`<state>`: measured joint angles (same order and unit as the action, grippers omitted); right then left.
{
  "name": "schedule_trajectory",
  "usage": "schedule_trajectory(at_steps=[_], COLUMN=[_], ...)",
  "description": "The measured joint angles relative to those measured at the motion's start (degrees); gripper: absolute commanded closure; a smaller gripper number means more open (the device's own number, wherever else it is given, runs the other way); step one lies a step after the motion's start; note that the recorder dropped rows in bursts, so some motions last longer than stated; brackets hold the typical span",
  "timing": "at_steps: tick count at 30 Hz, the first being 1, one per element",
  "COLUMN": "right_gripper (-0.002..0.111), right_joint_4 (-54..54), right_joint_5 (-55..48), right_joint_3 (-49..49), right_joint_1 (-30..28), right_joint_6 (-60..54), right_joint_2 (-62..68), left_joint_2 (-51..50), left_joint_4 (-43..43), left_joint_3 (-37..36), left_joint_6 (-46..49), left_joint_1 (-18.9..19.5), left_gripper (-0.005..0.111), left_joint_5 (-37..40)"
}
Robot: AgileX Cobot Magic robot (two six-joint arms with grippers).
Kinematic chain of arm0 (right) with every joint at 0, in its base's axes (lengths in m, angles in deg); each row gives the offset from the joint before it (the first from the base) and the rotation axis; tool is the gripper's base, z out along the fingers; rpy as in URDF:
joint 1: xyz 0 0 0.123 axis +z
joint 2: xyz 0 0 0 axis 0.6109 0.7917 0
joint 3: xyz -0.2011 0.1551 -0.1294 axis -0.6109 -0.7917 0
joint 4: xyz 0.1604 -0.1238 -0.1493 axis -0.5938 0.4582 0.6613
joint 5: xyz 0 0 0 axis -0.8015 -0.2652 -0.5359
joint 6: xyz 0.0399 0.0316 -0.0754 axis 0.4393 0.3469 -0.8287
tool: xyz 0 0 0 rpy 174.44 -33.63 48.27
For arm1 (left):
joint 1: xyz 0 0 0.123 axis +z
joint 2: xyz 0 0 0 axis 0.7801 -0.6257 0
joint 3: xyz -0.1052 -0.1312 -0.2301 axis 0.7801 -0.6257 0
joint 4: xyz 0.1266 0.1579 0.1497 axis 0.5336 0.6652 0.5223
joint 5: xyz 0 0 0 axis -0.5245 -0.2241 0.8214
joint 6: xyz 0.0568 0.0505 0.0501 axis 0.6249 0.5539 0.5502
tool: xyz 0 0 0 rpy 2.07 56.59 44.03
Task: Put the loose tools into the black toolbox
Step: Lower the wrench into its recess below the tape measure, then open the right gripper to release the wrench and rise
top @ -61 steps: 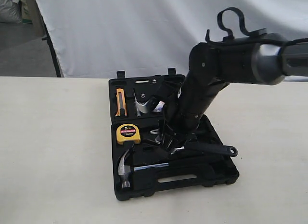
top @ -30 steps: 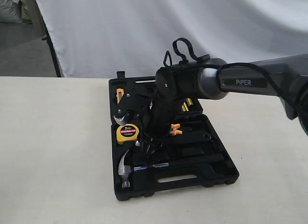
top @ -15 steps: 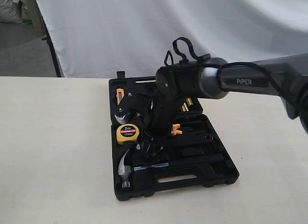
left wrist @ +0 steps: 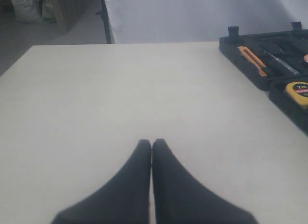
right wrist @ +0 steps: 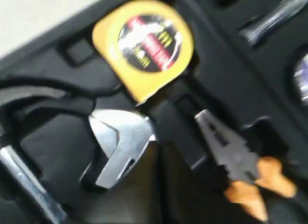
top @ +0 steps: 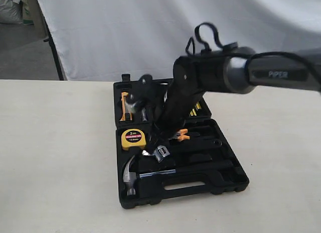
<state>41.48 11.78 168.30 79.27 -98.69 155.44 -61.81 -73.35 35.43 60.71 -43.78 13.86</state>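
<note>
The left pincer is hovering over the tabletop, fingers pressed together on nothing. Rightward, the toolbox is lying open. Inside it, the hammer is resting by the handle cut-out and the tape measure is sitting behind it. The wrench is lying just right of them, near the pliers. The right arm is reaching down over the wrench, with the right pincer fully closed.
</note>
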Motion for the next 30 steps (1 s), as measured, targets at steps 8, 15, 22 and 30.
schedule_trajectory(at_steps=[8, 15, 22, 30], right_gripper=[0.109, 0.109, 0.109, 0.109], right_joint_4=[-1.1, -1.0, -1.0, -1.0], right_joint_5=[0.3, 0.0, -0.5, -0.3], right_joint_3=[-1.0, -2.3, -2.6, -5.7], right_joint_1=[-0.1, -0.1, -0.1, -1.2], right_joint_6=[1.4, 2.5, 3.5, 6.4], right_joint_2=[3.8, 0.6, -6.0, -2.9], left_joint_2=[0.0, 0.0, 0.0, 0.0], left_joint_4=[0.0, 0.0, 0.0, 0.0], left_joint_3=[0.0, 0.0, 0.0, 0.0], left_joint_6=[0.0, 0.0, 0.0, 0.0], left_joint_1=[0.0, 0.0, 0.0, 0.0], left_gripper=[0.106, 0.106, 0.106, 0.106], left_joint_5=[0.0, 0.0, 0.0, 0.0])
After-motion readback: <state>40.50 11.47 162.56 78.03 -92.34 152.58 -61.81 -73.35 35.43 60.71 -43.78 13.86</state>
